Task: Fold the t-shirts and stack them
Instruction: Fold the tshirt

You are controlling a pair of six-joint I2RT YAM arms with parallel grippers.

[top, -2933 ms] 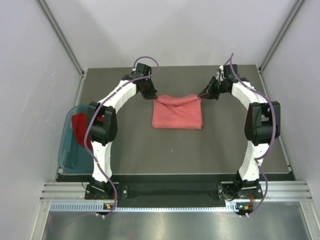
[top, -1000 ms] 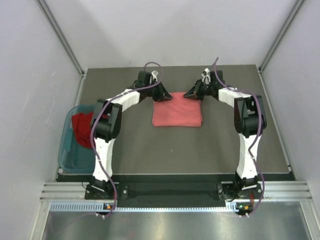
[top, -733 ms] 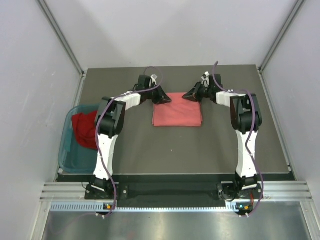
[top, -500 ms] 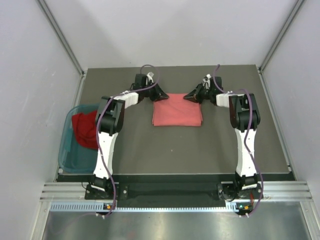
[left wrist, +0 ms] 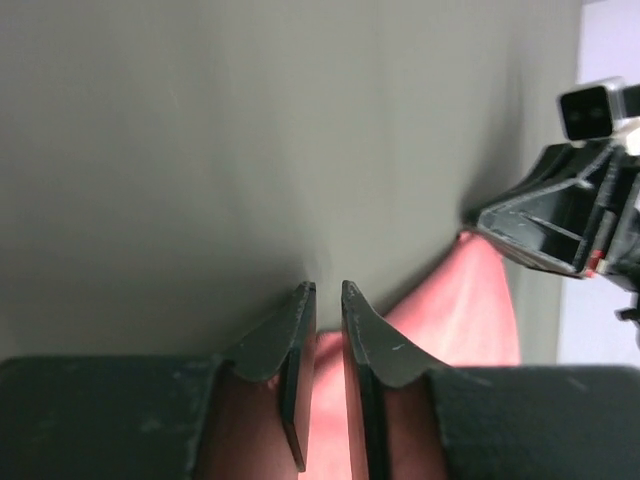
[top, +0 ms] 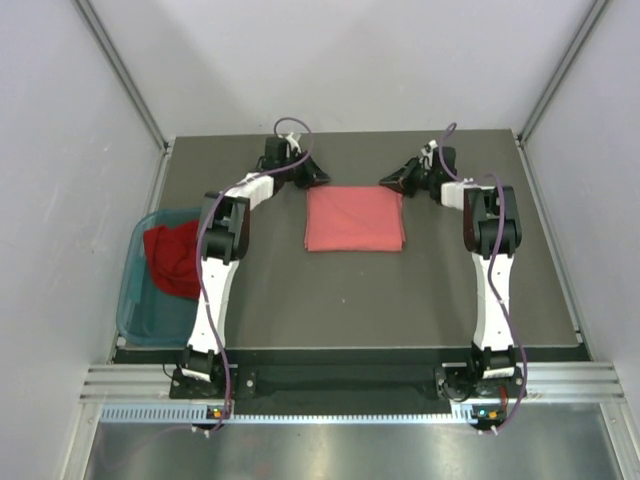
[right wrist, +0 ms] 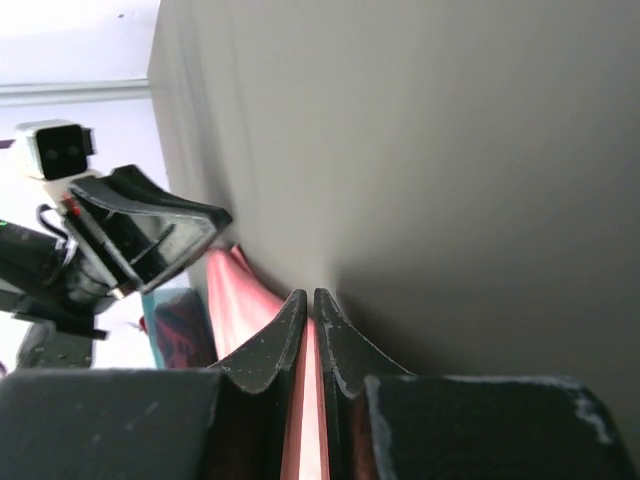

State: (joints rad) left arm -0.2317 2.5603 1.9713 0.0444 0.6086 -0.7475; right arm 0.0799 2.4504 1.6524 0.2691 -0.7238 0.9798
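Observation:
The salmon-pink t-shirt (top: 355,220) lies folded flat in a rectangle mid-table. My left gripper (top: 322,178) lies low just beyond its far left corner. In the left wrist view its jaws (left wrist: 326,290) stand a narrow gap apart, with table showing between the tips and pink cloth (left wrist: 470,300) underneath. My right gripper (top: 384,181) is at the far right corner, its jaws (right wrist: 307,295) shut to a slit with a pink strip behind; I cannot tell whether cloth is pinched. The deep red t-shirt (top: 172,258) sits bunched in the basket.
A teal plastic basket (top: 135,300) stands on the table at its left edge beside the left arm. Grey walls and metal rails enclose the table on three sides. Each wrist camera sees the other gripper across the shirt's far edge.
Both grippers have drawn back and outward from the pink shirt's far edge. The fold they held raised about three seconds ago now lies flat.

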